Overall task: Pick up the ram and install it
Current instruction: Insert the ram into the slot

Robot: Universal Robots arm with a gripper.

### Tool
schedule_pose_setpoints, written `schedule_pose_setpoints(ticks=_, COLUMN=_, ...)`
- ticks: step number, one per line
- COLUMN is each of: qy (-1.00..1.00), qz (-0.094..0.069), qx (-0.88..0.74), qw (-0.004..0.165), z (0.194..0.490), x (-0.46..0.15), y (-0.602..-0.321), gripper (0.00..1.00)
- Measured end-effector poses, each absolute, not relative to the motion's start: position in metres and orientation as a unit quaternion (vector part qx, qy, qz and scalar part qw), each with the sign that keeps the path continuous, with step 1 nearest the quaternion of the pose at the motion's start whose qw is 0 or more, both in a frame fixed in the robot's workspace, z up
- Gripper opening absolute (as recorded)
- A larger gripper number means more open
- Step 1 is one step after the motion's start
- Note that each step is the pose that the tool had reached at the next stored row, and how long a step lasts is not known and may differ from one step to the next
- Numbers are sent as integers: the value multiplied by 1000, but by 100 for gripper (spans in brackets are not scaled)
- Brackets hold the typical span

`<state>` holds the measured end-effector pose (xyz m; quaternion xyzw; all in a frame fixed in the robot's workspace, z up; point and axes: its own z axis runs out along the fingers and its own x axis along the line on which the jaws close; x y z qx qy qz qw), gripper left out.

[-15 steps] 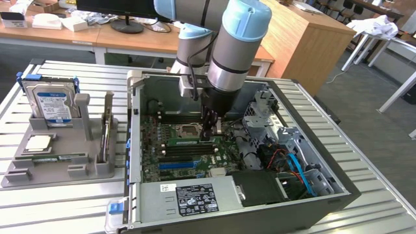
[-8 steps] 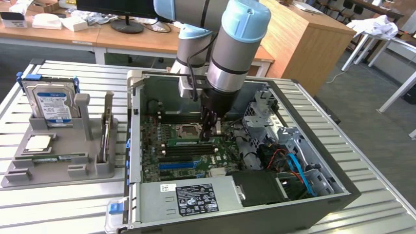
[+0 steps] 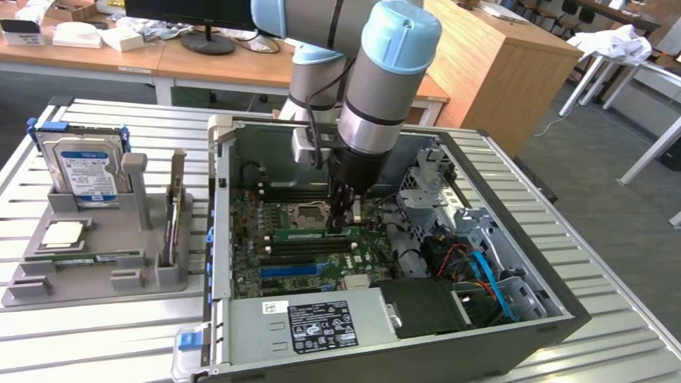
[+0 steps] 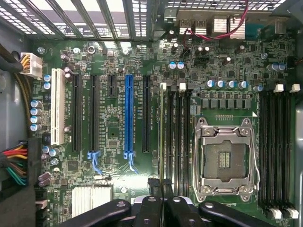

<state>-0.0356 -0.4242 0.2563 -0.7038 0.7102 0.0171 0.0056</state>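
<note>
The arm (image 3: 372, 88) comes down from the upper middle of the exterior view. Its grey and pale-blue last segment stands almost upright, tilted slightly toward the exterior view's right at the top. The wrist points straight down into the open computer case (image 3: 511, 335) in the centre of the frame.

The gripper (image 3: 343, 227) hangs low over the motherboard (image 3: 287, 271). Its fingers are drawn close together and pinch the ram (image 3: 309, 234) by one end. In the exterior view the ram is a narrow green stick. It stands on its long edge in the middle of the board and stretches from the fingertips toward the exterior view's left.

In the wrist view the gripper (image 4: 161, 182) clamps the ram (image 4: 162, 132) edge-on. The ram lies along the row of dark memory slots, between the blue slot (image 4: 128, 116) and the processor socket (image 4: 226, 161). Whether it is fully seated cannot be told.

At the exterior view's left, well apart from the case, a grey tray (image 3: 21, 291) holds a hard drive (image 3: 83, 167). Both case and tray rest on a slatted metal table (image 3: 107, 335).
</note>
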Motion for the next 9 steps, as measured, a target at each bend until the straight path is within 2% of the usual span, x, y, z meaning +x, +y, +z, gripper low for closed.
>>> schedule_pose_setpoints(ticks=9, qy=710, qz=17, qx=-704, qw=6, z=251, x=-36, y=-424, gripper=12)
